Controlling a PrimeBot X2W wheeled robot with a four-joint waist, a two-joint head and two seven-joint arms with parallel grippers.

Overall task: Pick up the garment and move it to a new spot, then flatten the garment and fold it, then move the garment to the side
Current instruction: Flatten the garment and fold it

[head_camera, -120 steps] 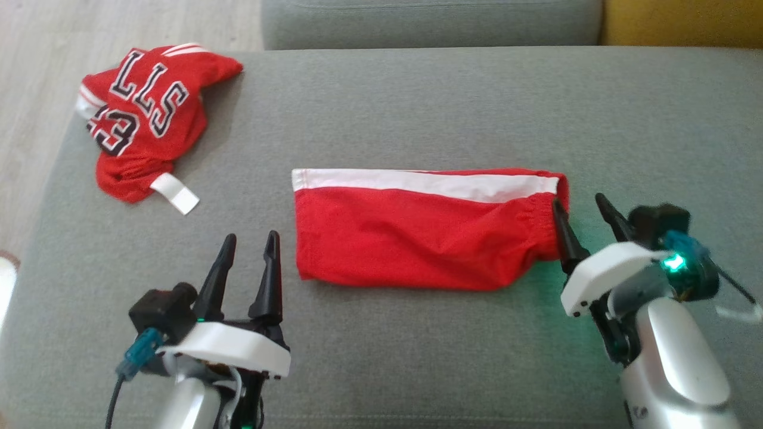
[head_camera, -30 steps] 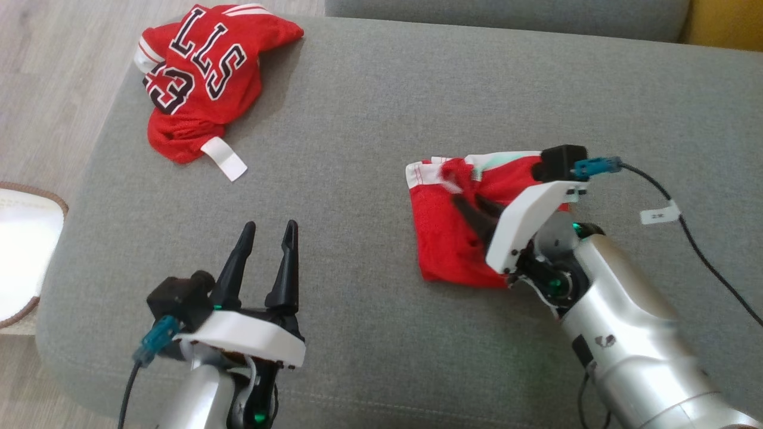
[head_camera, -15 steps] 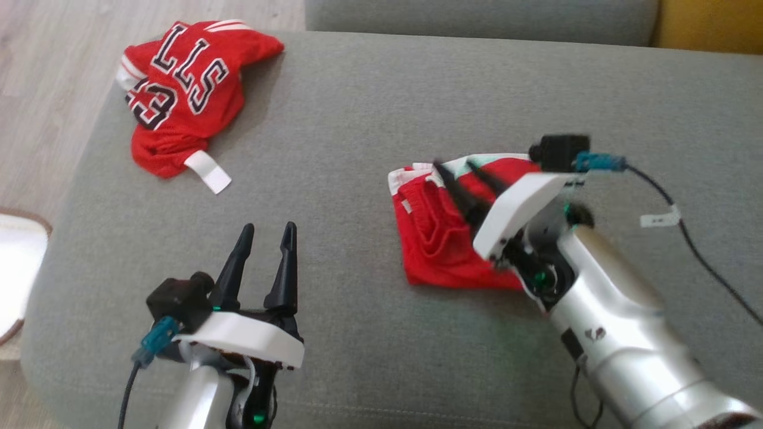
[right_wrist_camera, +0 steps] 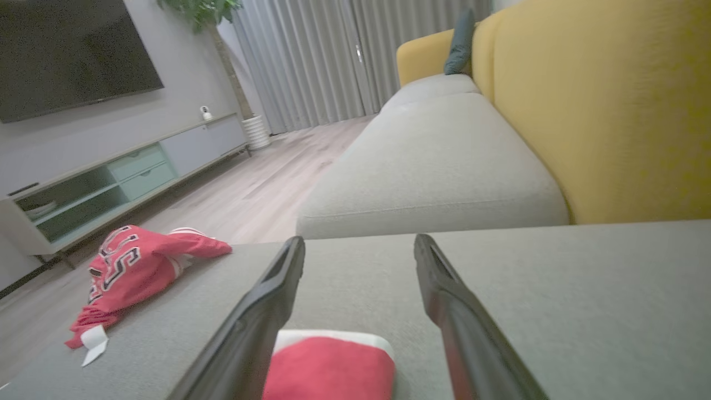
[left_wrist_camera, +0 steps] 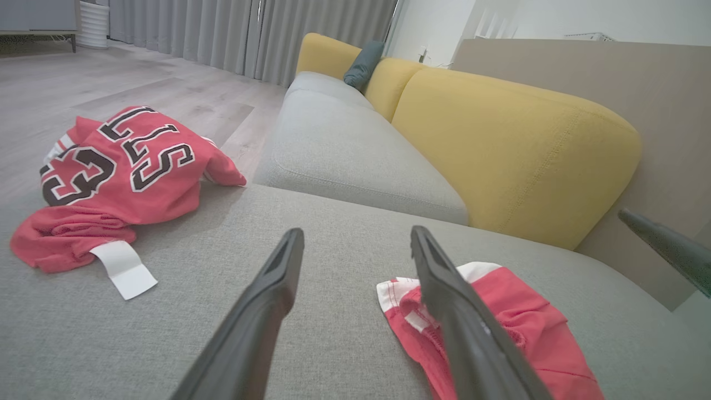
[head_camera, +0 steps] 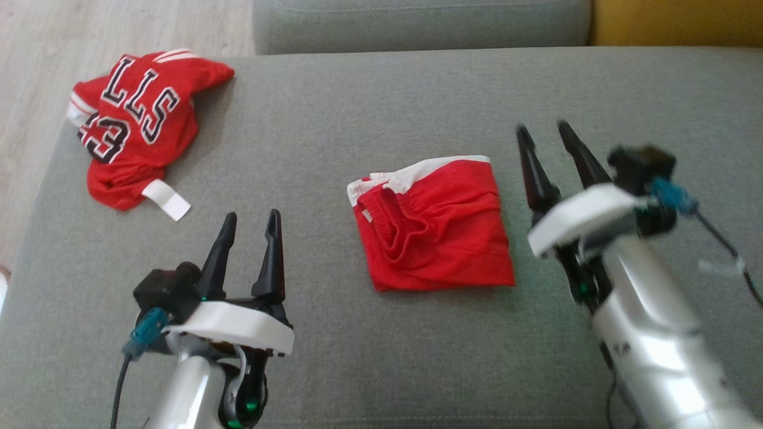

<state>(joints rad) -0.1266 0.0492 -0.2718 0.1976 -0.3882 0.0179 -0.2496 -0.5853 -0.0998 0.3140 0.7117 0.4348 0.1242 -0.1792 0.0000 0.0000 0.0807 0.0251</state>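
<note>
Lying folded into a compact, roughly square packet, the red shorts sit near the middle of the grey seat cushion. A white band runs along their far edge, and the gathered waistband is bunched on top toward the left side. In the left wrist view the same shorts appear low and to the right, and in the right wrist view their white-banded edge lies at the bottom between the finger bases.

The right gripper stands just beside the garment's right edge and apart from it. Its fingers are spread, hold nothing and point away from the robot; it is slightly blurred in the head view. Its own camera confirms the parted, empty fingers.

The left gripper is on the near-left side of the shorts, well apart from them, likewise spread and empty.

A crumpled red jersey with black-and-white lettering rests at the cushion's far-left corner, with a white label trailing from its near edge. Beyond the cushion lie a second grey seat, a yellow backrest and a wooden floor.
</note>
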